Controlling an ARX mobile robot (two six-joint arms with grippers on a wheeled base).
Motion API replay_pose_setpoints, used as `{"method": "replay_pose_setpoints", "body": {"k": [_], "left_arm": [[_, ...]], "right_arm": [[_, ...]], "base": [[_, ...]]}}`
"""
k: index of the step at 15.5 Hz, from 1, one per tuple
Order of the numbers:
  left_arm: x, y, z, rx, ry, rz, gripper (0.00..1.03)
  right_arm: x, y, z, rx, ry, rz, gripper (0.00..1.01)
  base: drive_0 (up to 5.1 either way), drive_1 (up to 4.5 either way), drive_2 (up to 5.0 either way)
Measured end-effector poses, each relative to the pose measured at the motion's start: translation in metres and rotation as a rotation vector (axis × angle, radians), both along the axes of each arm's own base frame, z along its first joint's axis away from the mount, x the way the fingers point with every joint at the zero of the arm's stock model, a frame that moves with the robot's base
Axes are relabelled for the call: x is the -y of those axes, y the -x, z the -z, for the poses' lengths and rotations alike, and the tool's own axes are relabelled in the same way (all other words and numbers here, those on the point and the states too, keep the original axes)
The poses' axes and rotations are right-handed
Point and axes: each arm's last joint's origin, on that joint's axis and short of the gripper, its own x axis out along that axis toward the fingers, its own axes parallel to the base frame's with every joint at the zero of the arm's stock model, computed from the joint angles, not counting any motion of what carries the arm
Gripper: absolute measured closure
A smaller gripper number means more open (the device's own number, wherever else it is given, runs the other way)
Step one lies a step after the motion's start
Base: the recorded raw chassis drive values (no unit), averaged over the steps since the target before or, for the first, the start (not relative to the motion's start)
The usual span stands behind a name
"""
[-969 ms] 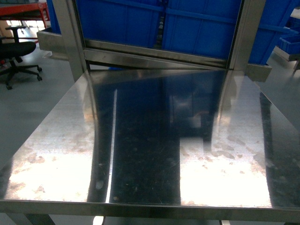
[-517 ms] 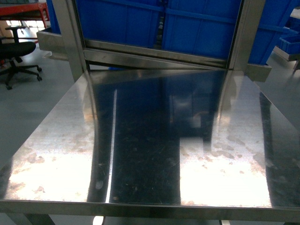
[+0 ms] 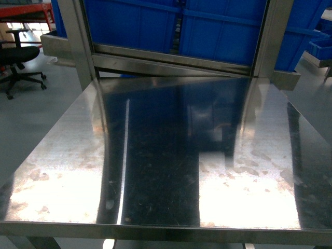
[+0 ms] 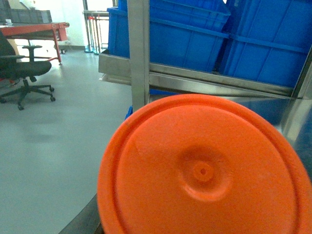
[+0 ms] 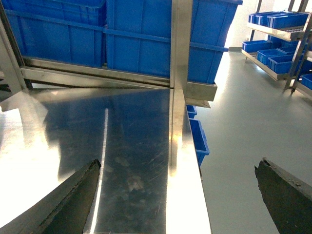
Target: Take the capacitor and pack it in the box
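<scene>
In the head view the bare stainless-steel table [image 3: 155, 171] fills the near and middle ground. Two large blue plastic bins [image 3: 135, 26] stand side by side behind its far edge, and one black office chair [image 3: 18, 54] sits far left. This view shows no gripper, no capacitor and no box. In the left wrist view one orange-red round piece with a raised rim and a small central dimple [image 4: 202, 170], which I take for the capacitor, crowds the near right of the picture. Its flat face is turned to the camera, and being round it shows no long axis. It lies right at the left gripper, but that gripper's fingers are hidden, though they most likely hold the piece. In the right wrist view the right gripper [image 5: 179, 163] hangs over the table's right edge with its two dark fingers [image 5: 73, 195] spread wide and nothing between them. The pale pink tub with the white lid appears in none of the three views, so which way the box lies cannot be told. Judging by nearness, the left arm is the one to carry the piece.
</scene>
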Motion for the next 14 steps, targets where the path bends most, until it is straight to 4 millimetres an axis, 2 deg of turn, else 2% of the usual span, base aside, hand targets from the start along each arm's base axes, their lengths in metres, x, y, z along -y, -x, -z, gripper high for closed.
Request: {"method": "replay_pose_setpoints", "body": {"k": [14], "left_arm": [[0.000, 0.020, 0.005, -0.019, -0.001, -0.001, 0.59]], "right_arm": [[0.000, 0.000, 0.000, 0.001, 0.000, 0.000, 0.03]], "base": [[0.0, 0.00, 0.0]]}}
